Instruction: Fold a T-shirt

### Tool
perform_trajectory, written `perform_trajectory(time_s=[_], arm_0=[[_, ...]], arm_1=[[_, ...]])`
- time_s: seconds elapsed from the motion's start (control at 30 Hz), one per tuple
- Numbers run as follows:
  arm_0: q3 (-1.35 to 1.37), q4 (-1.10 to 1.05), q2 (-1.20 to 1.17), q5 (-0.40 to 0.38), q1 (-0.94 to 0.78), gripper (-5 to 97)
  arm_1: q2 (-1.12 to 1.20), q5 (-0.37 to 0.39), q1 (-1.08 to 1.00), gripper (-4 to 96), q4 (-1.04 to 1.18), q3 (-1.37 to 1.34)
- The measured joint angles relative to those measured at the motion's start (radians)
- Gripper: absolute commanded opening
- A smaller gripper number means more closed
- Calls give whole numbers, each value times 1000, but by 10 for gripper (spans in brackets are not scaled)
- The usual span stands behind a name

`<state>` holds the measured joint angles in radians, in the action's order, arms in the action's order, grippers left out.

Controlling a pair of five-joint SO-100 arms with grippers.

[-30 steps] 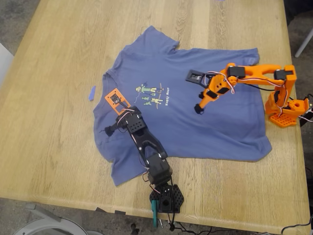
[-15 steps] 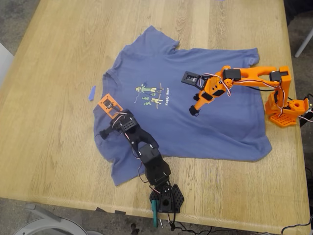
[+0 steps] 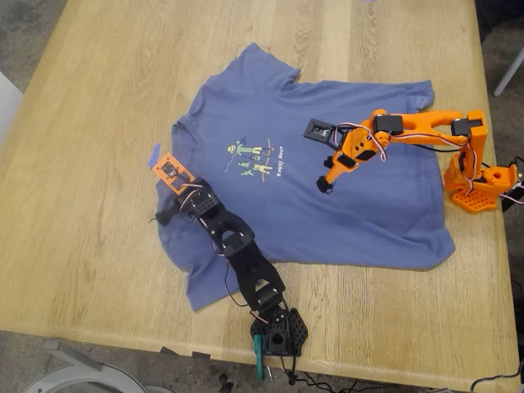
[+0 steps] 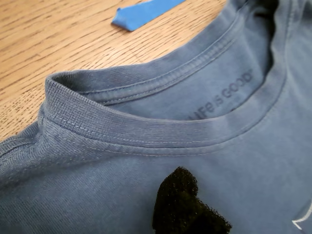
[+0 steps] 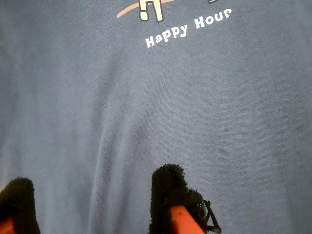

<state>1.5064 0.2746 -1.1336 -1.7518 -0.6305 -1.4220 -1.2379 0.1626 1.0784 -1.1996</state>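
Exterior view: slate-blue short-sleeved cotton T-shirt [image 3: 327, 196] spread flat on pale wooden table [image 3: 98, 229], chest print up. First gripper [image 3: 161, 218] on black arm low over collar edge at that view's left; one foam-padded fingertip [image 4: 187, 207] just above ribbed neckline, spread or pressed together impossible to tell. Second gripper [image 3: 326, 185] on orange arm hovering mid-shirt beside white lettering, jaws spread, pinching nothing. Small blue tape strip [image 3: 153, 155] on wood near collar
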Motion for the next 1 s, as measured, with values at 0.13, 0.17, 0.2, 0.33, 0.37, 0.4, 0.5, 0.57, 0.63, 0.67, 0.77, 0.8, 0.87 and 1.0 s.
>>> perform_trajectory(time_s=[0.13,0.17,0.2,0.33,0.37,0.4,0.5,0.57,0.63,0.67,0.77,0.8,0.87,1.0], arm_0=[[-8,3,44,-5,-8,666],[-12,3,52,-5,-11,668],[-20,3,58,-6,-11,669],[-28,3,78,-6,-11,668],[-29,3,84,-6,-12,666],[-32,3,91,-6,-12,666],[-55,3,114,-6,-12,660],[-80,3,133,-6,-12,646],[-107,3,156,-6,-9,643],[-121,3,167,-6,-8,643],[-141,3,190,-5,-5,615],[-143,3,193,-2,-5,601],[-143,15,198,0,-5,553],[-127,23,199,2,-5,441]], arm_1=[[0,3,0,338,0,0],[0,6,0,338,3,0],[0,6,0,338,3,0],[0,15,5,335,3,0],[0,18,8,335,3,0],[0,23,12,335,3,0],[0,37,29,334,-3,0],[0,48,43,332,-20,-6],[0,61,60,328,-48,-28],[0,67,66,326,-61,-37],[5,80,80,323,-92,-49],[6,81,80,323,-98,-49],[9,87,78,323,-103,-51],[11,97,69,317,-106,-64]])
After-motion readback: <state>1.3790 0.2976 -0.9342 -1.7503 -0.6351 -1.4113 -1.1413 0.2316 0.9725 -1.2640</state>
